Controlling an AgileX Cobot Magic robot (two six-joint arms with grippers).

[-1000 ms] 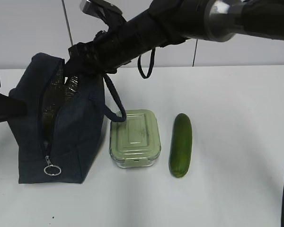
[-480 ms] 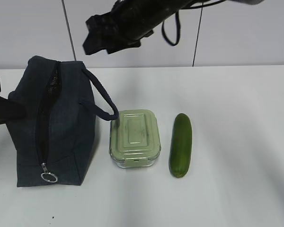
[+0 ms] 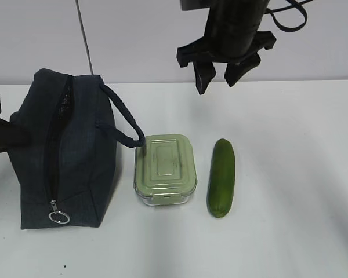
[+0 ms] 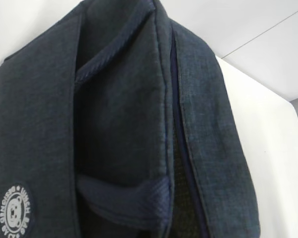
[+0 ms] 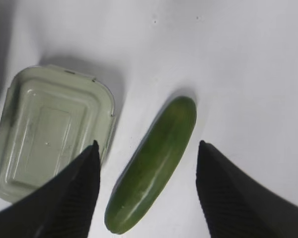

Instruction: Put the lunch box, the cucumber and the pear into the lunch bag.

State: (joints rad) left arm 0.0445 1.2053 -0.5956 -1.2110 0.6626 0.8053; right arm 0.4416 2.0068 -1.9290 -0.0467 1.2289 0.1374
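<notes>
The navy lunch bag [image 3: 75,156] stands at the left, its zipper slit narrowly parted and its ring pull [image 3: 58,217] at the near end. It fills the left wrist view [image 4: 119,124], handle included. The pale green lunch box [image 3: 165,169] lies beside it, and also shows in the right wrist view [image 5: 49,131]. The cucumber [image 3: 221,176] lies right of the box. My right gripper [image 3: 216,86] hangs open and empty high above the cucumber [image 5: 154,163], which lies between its fingers in the right wrist view [image 5: 148,144]. The pear is out of view. My left gripper's jaws are hidden.
A dark part of the left arm [image 3: 6,136] shows at the left edge against the bag's side. The bag's loop handle [image 3: 124,124] arches toward the lunch box. A white wall rises behind the white table [image 3: 290,145].
My right arm has come out of the bag's mouth and swung right to above the cucumber. The bag's mouth has fallen nearly shut and its handle has shifted left.
</notes>
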